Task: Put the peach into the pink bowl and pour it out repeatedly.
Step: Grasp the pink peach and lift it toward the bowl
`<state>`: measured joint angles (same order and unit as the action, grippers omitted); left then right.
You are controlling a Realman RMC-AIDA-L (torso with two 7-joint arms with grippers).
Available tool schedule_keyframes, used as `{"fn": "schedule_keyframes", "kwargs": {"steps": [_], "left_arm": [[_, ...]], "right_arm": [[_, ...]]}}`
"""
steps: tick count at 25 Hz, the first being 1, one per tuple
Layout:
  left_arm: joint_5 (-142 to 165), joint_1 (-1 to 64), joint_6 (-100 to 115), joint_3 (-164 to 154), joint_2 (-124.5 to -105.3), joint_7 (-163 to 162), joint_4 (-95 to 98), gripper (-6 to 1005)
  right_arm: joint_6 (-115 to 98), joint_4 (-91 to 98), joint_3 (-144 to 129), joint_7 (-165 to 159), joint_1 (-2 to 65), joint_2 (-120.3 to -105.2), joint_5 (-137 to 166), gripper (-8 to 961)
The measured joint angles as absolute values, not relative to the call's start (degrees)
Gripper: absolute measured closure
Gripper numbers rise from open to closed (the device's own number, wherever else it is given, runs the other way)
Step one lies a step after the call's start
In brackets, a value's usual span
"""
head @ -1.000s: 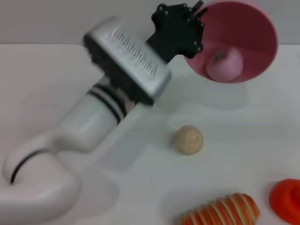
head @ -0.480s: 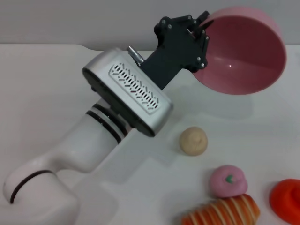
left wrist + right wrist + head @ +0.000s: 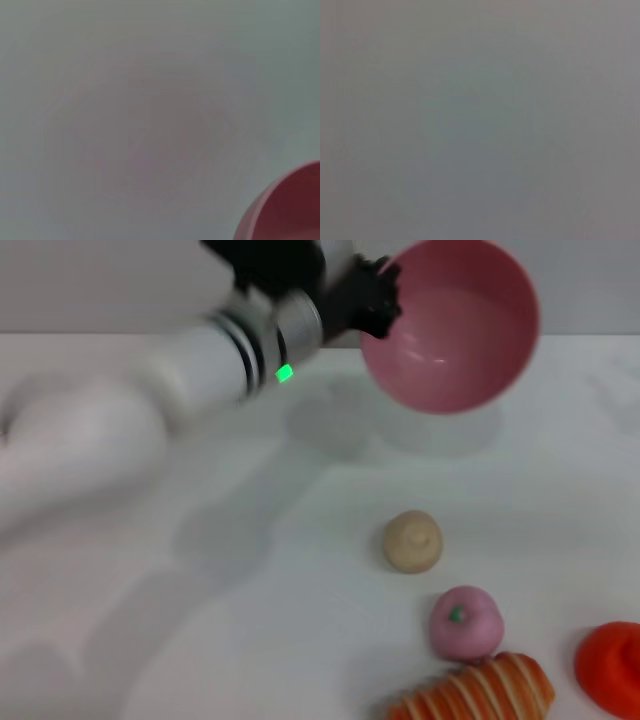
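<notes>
At the far side of the table, up off the surface: left gripper, clamped on the upper-left rim of the pink bowl, bowl tipped with its empty hollow facing the camera. Just right of the gripper, only that bowl, seen also as a pink edge in the left wrist view. Well below and nearer than the gripper, down on the table: beige ball, then the peach, touching or nearly touching the striped orange bread. Farthest right, a red-orange object at the frame edge. Right gripper nowhere seen.
</notes>
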<state>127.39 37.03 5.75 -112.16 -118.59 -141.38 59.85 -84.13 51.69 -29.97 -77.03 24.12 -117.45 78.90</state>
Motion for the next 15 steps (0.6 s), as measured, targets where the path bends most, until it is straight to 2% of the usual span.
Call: {"fn": "schedule_keyframes", "kwargs": {"steps": [2, 7, 12, 15], "left_arm": [[126.1, 42.4, 20.9, -99.4, -118.42, -142.3, 55.7, 957], [129.1, 48.6, 35.6, -84.6, -117.92, -143.4, 48.9, 957], [132.4, 48.7, 40.9, -75.9, -117.48, -143.5, 48.6, 957], [132.6, 48.1, 40.9, -75.0, -117.45, -143.5, 48.5, 957]], "right_arm": [[-88.6, 55.0, -30.7, -79.2, 24.1, -117.44, 81.9, 423], [-101.9, 69.3, -34.9, -88.3, 24.1, -117.57, 91.7, 423], [-112.7, 84.6, -45.3, -105.5, 28.0, -117.72, 114.3, 424], [-113.9, 84.6, -50.4, -109.7, 30.8, -117.86, 123.1, 424]]}}
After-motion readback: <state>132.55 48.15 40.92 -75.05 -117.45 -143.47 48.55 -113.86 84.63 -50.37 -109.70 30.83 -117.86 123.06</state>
